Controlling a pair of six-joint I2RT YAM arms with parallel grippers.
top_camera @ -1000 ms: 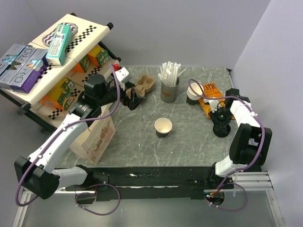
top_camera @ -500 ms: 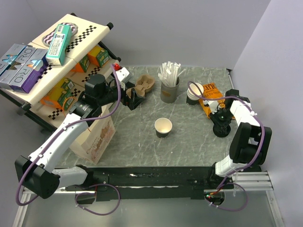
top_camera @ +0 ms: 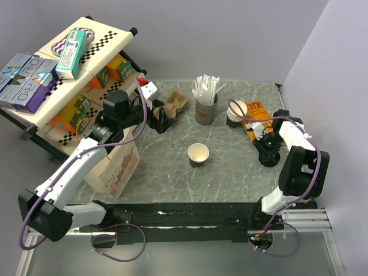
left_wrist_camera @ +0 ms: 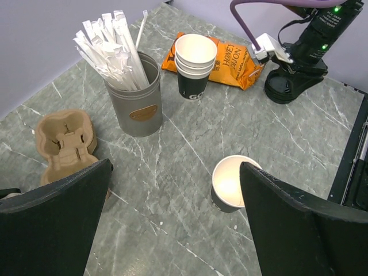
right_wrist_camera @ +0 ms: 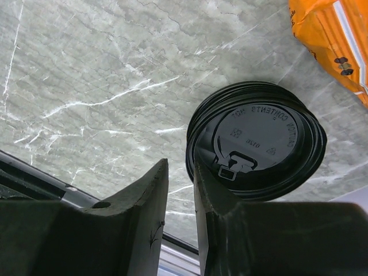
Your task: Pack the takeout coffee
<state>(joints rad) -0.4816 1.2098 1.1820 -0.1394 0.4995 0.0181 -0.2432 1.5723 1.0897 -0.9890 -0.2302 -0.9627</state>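
Note:
The takeout coffee's dark paper cup [top_camera: 198, 154] [left_wrist_camera: 229, 185] stands upright mid-table, open-topped with no lid on it. A stack of black lids [top_camera: 269, 158] [right_wrist_camera: 256, 144] sits at the right. My right gripper [top_camera: 267, 145] [right_wrist_camera: 180, 168] hangs just over the stack's edge. Its jaws stand a narrow gap apart, and table and the stack's edge show between them. My left gripper [top_camera: 161, 122] [left_wrist_camera: 172, 224] is wide open above the table, left of the cup, holding nothing.
A brown paper bag [top_camera: 118, 164] stands at the left front. Pulp cup carriers [top_camera: 175, 103] [left_wrist_camera: 63, 144], a tin of straws [top_camera: 206, 106] [left_wrist_camera: 135, 95], stacked white cups [top_camera: 236, 114] [left_wrist_camera: 194, 63] and an orange snack bag [top_camera: 256, 125] [left_wrist_camera: 227, 60] line the back. A stocked shelf [top_camera: 52, 86] stands far left.
The right arm has shifted very slightly by the lid stack. Nothing else has moved.

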